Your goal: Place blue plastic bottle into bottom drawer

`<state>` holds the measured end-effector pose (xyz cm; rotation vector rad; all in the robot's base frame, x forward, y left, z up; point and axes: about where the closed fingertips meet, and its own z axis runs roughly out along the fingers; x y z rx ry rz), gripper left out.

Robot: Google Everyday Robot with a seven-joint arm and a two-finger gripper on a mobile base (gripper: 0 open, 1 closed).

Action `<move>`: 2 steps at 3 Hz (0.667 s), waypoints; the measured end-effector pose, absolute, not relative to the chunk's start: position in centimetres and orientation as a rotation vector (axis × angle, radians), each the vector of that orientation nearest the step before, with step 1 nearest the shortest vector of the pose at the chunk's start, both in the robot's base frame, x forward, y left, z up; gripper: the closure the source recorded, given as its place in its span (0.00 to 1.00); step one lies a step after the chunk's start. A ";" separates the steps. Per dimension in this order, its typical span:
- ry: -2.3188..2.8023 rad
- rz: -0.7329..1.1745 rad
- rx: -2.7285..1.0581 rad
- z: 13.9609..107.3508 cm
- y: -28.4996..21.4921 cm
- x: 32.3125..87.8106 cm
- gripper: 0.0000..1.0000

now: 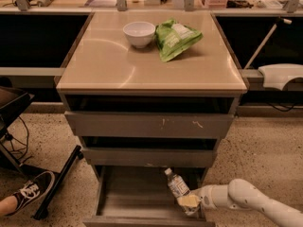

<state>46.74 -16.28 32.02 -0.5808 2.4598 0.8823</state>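
1. Down at the near edge, the bottom drawer (128,200) stands pulled out, a wide shallow tray with a plain grey floor. Our gripper (188,202) reaches over its right side on the end of the white arm (246,198).
2. We see the gripper clamped on the base end of the blue plastic bottle (176,185). The bottle tilts with its white cap up and to the left, over the right part of the drawer. We cannot tell whether it touches the drawer floor.
3. We judge the bottle light, thin-walled and smooth. A hard squeeze would dent it, and once laid on the metal floor it may roll. Round the body by the label seems the best place to grip it, not the narrow cap.
4. Above sit the two scuffed upper drawers (151,126), pushed further in than the bottom one.
5. Higher up, the beige countertop (118,67) looks smooth and glossy. A white bowl (139,33) rests on it just beside a green snack bag (176,38).
6. Around the cabinet we see a speckled floor (265,150), a sneaker (31,193) at the left, and cluttered benches at the back.
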 end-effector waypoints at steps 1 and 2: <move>2.517 1.037 -0.516 25.9 -14.6 48.1 1.00; 2.500 1.006 -0.469 25.4 -16.2 50.8 1.00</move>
